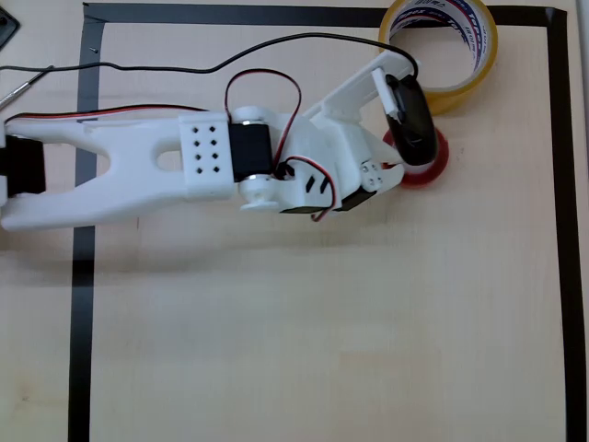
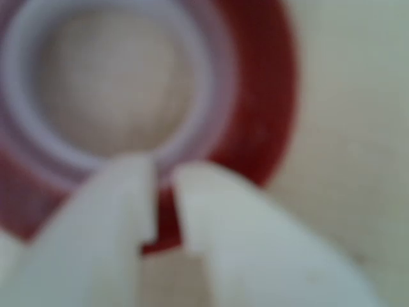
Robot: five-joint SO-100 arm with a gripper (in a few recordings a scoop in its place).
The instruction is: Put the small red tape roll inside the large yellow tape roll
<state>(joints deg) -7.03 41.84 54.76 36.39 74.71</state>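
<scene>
The small red tape roll [image 1: 435,168] lies flat on the wooden table, just below the large yellow tape roll [image 1: 467,86] at the top right of the overhead view. The two rolls sit close together, the red one outside the yellow ring. My gripper [image 1: 412,149] is over the red roll's left part, and the wrist's black camera housing only partly hides its fingers from above. In the wrist view the red roll [image 2: 262,96] sits very near, blurred. My gripper [image 2: 163,179] has its white fingers closed on nothing in front of the ring's wall, a thin red strip showing between them.
A black tape border [image 1: 85,276] frames the work area, its right strip [image 1: 569,230] close beside the rolls. A black cable [image 1: 184,66] runs across the top left. A thin metal tool [image 1: 20,88] lies outside the border at the left.
</scene>
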